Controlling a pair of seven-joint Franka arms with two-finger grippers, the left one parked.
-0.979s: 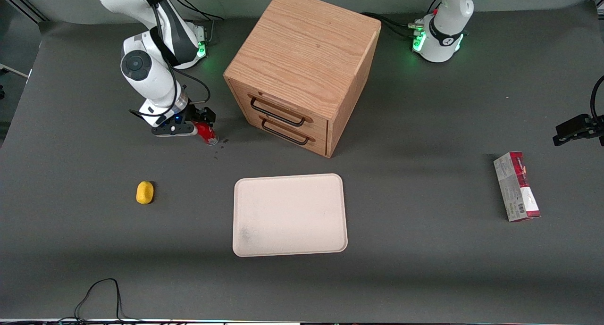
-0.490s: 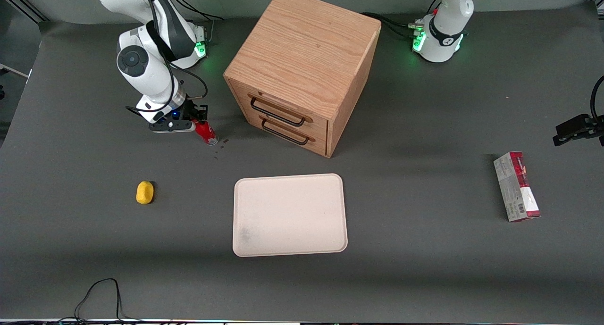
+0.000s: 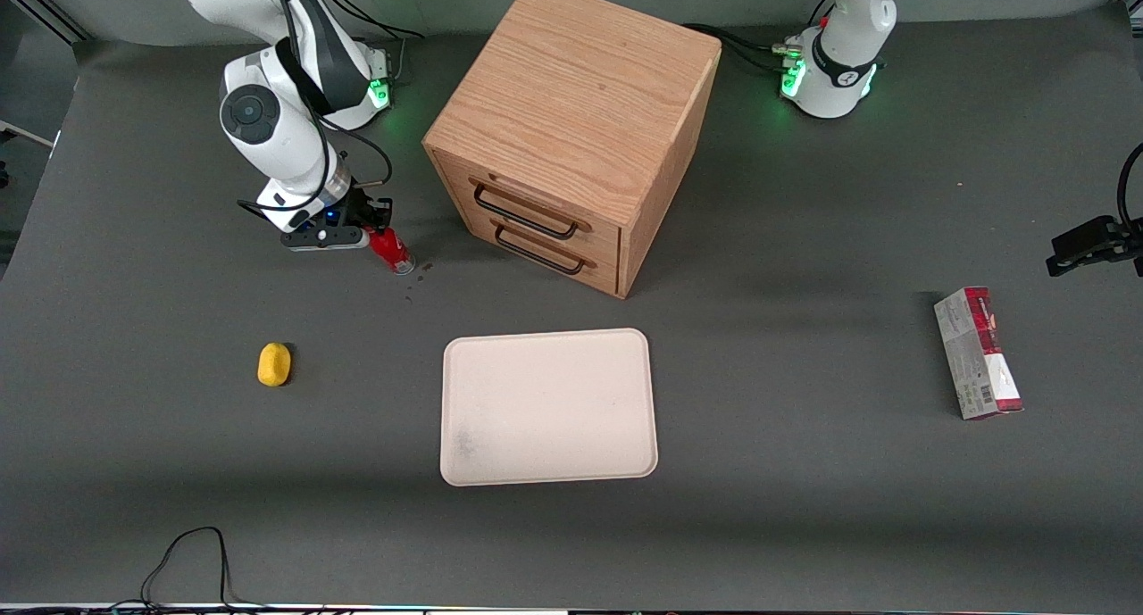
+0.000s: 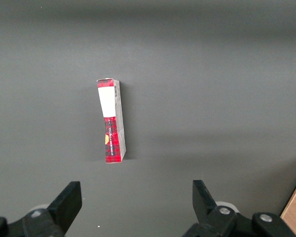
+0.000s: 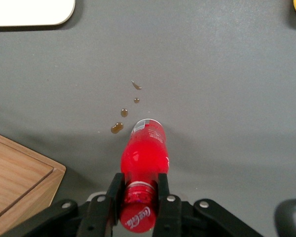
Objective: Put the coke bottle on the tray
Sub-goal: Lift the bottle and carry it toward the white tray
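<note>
Your table [image 3: 804, 526] carries the wooden two-drawer box [image 3: 571, 124], both drawers shut. Nearer the front camera, the cream tray [image 3: 548, 407] lies bare. Toward the parked arm's end lies a red-and-white carton [image 3: 978, 353]. Your tool [image 3: 371, 233] sits low beside the box, fingers [image 5: 163, 190] clamped on the coke bottle [image 3: 391, 251] at its neck; the bottle stands upright, base on the table, well apart from the tray. Its cap is partly hidden in the front view. Small brown droplets [image 5: 117, 128] dot the table by the base. The yellow oval object [image 3: 274, 364] is cut off in the right wrist view.
</note>
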